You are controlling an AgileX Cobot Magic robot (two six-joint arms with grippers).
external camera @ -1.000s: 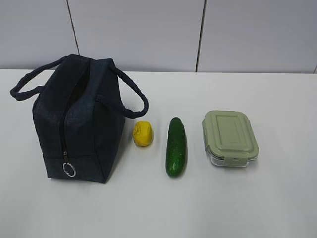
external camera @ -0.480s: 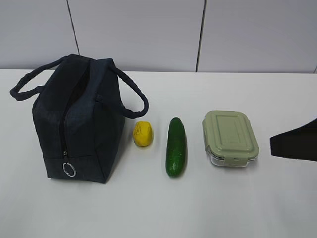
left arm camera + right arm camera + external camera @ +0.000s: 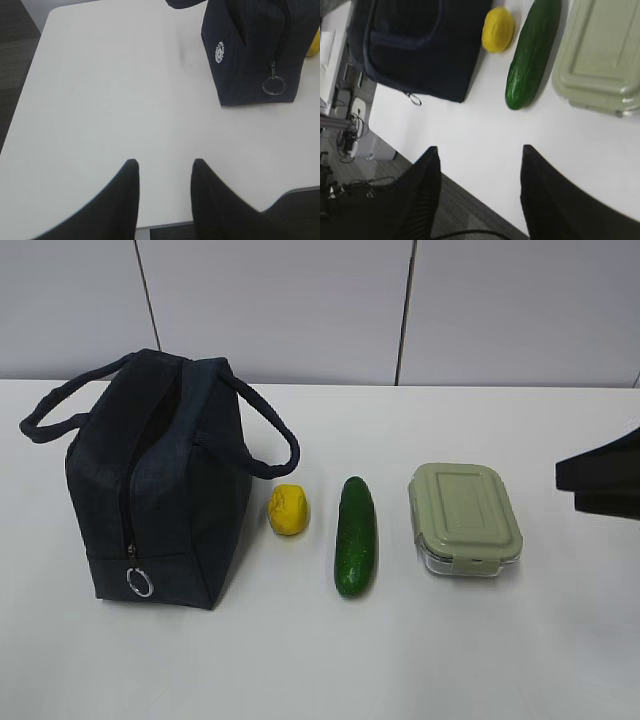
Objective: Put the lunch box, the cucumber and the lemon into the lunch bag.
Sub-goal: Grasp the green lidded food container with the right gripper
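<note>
Lunch bag (image 3: 160, 480) stands upright at the left of my exterior view on the white bench (image 3: 320, 660), its silver ring pull (image 3: 140, 583) hanging low on the near face and its zipper (image 3: 130, 505) running up that face. Just right of it, apart from the fabric, I see the lemon (image 3: 288, 510), then the cucumber (image 3: 356, 536) lying lengthwise toward me at mid-frame, then the lunch box (image 3: 465, 518) with its sage-green lid on, right of centre. The three sit in a row, none touching.

At the right edge of that view a dark piece of the right arm (image 3: 600, 485) juts in, level with the lunch box and clear of it.

On my left wrist feed the left claw (image 3: 162, 170) is released and empty at the bottom of the frame, over bare bench, with the bag at upper right. On my right wrist feed the right claw (image 3: 480, 157) is spread and empty, low in frame, with cucumber, lemon and lunch box along the top.

Beyond the bench is a pale panelled wall (image 3: 300, 310).
</note>
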